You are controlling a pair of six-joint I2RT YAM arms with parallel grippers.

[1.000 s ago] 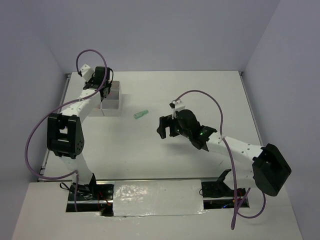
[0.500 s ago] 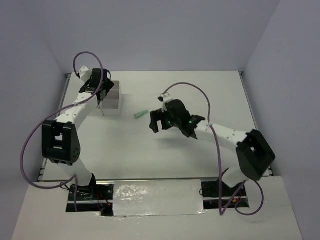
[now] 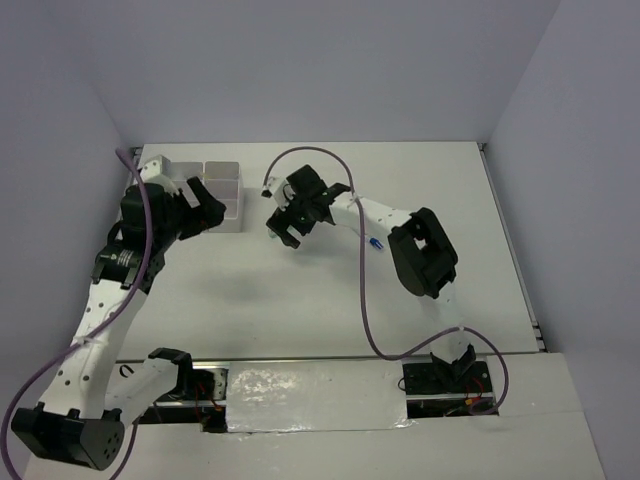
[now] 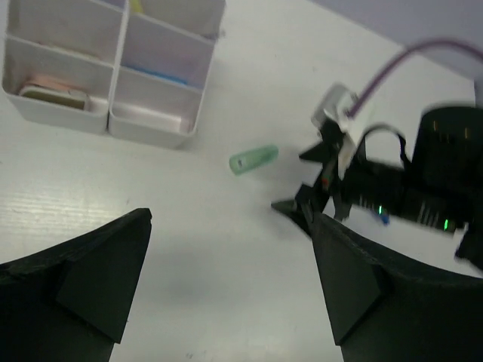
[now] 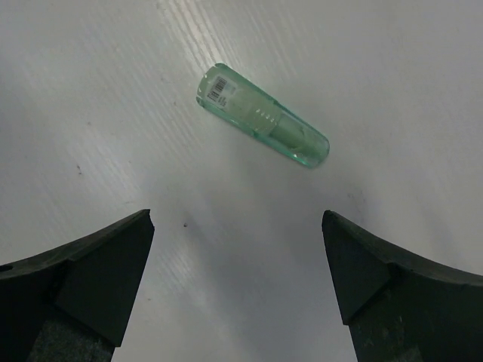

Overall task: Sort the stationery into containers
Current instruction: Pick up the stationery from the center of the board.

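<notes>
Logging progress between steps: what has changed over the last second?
The left gripper pulled back from over the containers toward the near edge, open and empty. The right gripper swung left to hover open above the green stick. Stick and containers stayed put.

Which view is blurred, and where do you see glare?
Left wrist view: soft all over, the green stick and the containers smeared. Right wrist view: sharp, the stick's barcode label is clear, with pale light streaks on the table. Top view: glare on the shiny strip between the arm bases.
</notes>
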